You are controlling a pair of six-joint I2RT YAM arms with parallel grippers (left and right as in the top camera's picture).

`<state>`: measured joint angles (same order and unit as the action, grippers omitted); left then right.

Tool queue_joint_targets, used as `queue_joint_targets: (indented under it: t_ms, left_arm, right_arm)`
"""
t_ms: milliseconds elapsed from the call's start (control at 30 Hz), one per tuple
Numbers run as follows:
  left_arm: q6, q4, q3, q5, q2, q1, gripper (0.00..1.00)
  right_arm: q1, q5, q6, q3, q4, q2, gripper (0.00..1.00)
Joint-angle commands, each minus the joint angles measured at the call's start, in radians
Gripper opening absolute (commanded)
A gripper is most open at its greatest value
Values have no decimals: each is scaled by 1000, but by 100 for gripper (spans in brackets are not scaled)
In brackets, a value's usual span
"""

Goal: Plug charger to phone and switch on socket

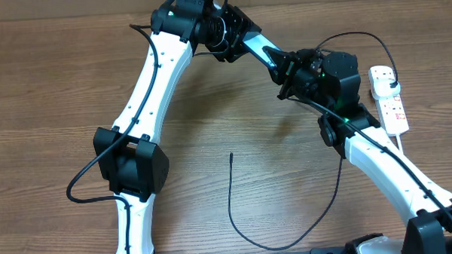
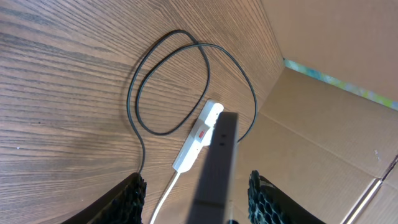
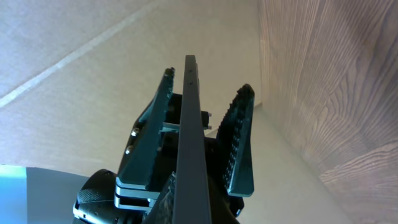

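Holding the phone [image 2: 214, 162] up, the right fingers [image 1: 283, 68] are clamped on it; left fingers [image 2: 132, 199] apart around it

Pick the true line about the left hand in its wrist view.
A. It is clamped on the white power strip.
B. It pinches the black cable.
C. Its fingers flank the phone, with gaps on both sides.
C: the phone stands edge-on between the fingers of the left hand with a gap each side; the socket and the charger lie on the table beyond.
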<state>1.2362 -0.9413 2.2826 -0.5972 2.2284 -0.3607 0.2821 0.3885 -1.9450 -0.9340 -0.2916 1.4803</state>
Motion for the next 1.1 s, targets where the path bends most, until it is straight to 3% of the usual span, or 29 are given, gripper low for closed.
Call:
queue_joint_targets:
  t_ms: [0,367,733,1067]
  left_arm:
    - [14,6,24,14,-31,-10,56]
    - [36,9,24,13,-31,-14,55]
    - [43,8,24,13,-31,-15,29]
    - [44,9,24,25,-31,-28,17]
  right_arm:
    - [5,5,-19,-27,-21,-10,4]
    - [5,8,-75,-27,-26,-10,4]
    - [18,8,-90,-27,-26,-10,4]
    - [20,10,-90,-27,-26,-10,4]
